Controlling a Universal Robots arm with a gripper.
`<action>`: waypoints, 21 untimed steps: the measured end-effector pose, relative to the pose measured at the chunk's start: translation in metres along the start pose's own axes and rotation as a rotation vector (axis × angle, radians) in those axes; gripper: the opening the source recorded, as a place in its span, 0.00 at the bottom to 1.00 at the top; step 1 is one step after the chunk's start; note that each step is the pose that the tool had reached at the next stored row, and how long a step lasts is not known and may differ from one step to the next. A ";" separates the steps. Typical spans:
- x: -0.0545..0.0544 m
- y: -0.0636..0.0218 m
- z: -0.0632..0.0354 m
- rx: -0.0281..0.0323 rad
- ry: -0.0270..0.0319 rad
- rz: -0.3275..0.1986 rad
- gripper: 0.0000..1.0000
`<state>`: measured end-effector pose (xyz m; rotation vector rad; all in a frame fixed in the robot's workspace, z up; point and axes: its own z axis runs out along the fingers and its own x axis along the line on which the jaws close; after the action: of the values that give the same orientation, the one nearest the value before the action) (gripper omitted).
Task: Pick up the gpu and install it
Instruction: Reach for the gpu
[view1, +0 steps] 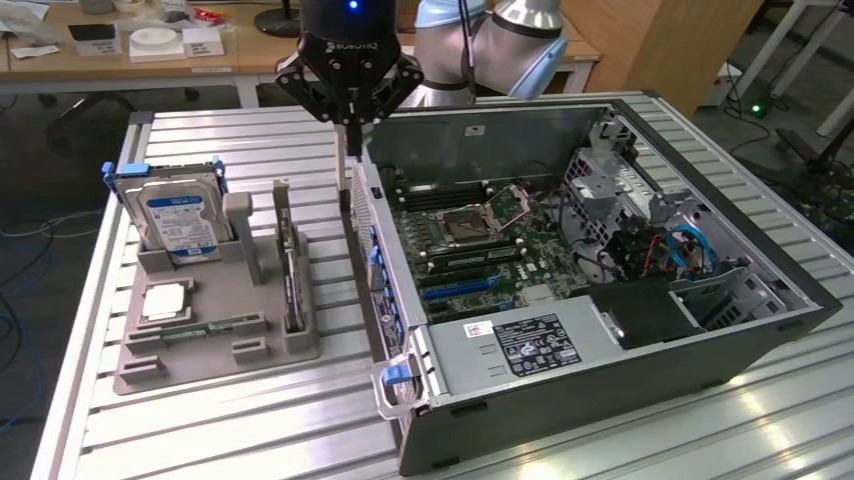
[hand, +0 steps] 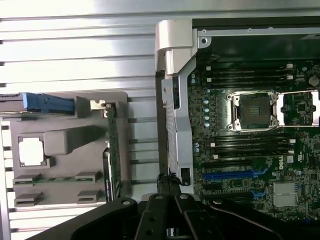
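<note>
Slatted table, thin dark gpu upright in tray, end effector pinched together

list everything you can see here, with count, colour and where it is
gpu: 1, dark with pale bracket, standing on edge in the tray
hard drive: 1, silver with blue label, upright at the tray's far end
processor chip: 1, pale, flat in the tray
memory stick: 1, green, on its long edge in the tray
tray: 1, grey, on the table, exterior view's left of the case
computer case: 1, dark, open side up, exterior view's right
motherboard: 1, green, inside the case
power supply: 1, pale grey, at the case's near end
table: 1, silver, slatted
arm: 1, silver-grey, behind the case
gripper: 1, black, shut and empty, above the case wall nearest the tray
</note>
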<state>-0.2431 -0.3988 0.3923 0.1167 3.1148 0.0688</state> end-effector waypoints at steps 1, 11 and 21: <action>0.001 -0.0001 0.0000 0.0000 0.0000 0.000 0.11; 0.018 -0.0013 -0.0003 0.0000 0.0002 0.000 0.11; 0.044 -0.0035 -0.0008 -0.0001 0.0002 -0.004 0.11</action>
<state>-0.2869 -0.3990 0.3919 0.1112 3.1151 0.0689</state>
